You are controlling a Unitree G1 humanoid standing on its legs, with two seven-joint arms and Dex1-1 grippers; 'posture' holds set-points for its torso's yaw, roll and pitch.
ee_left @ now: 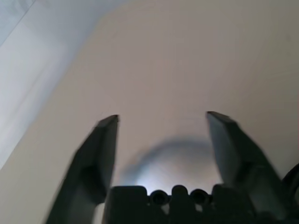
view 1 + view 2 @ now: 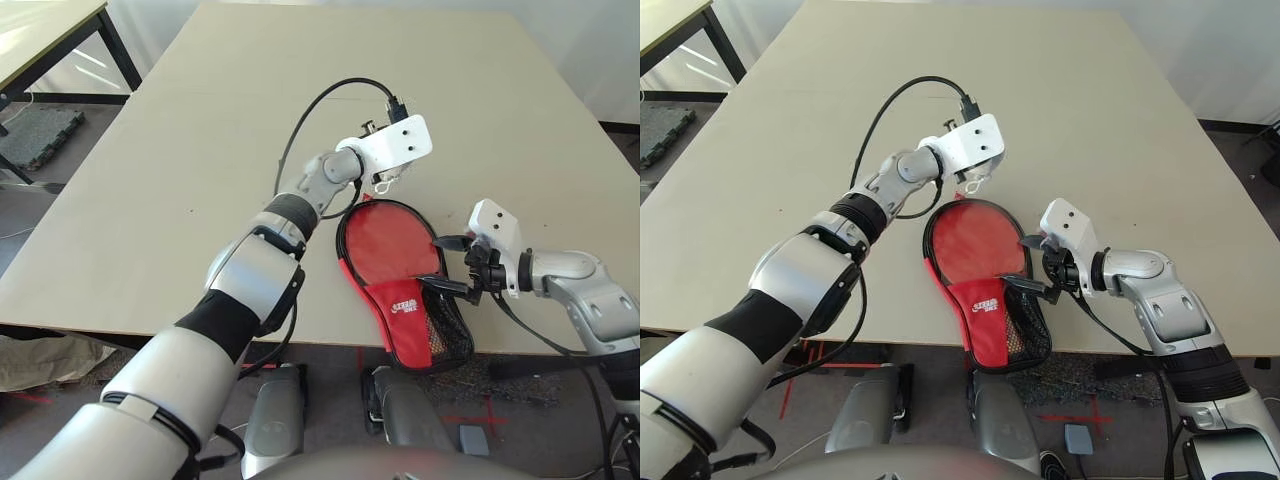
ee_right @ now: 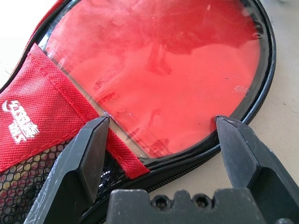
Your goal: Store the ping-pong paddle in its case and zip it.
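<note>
The red case (image 2: 405,305) lies near the table's front edge, its black mesh pocket (image 2: 447,335) and white logo toward me. Inside its black rim shows the ping-pong paddle's round red face (image 2: 388,240); the handle is hidden under the red pocket. My right gripper (image 2: 447,264) stands open at the case's right edge, its fingers spanning the rim where the red face meets the pocket (image 3: 70,116). My left gripper (image 1: 161,116) is open over bare table. Its white wrist block (image 2: 395,145) hovers just beyond the case's round far end, with a small pale charm (image 2: 383,184) below it.
The case's pocket end hangs slightly past the table's front edge (image 2: 330,340). A black cable (image 2: 320,105) loops above my left forearm. A second table (image 2: 40,30) stands at the back left. Wide beige tabletop (image 2: 180,170) spreads to the left and beyond.
</note>
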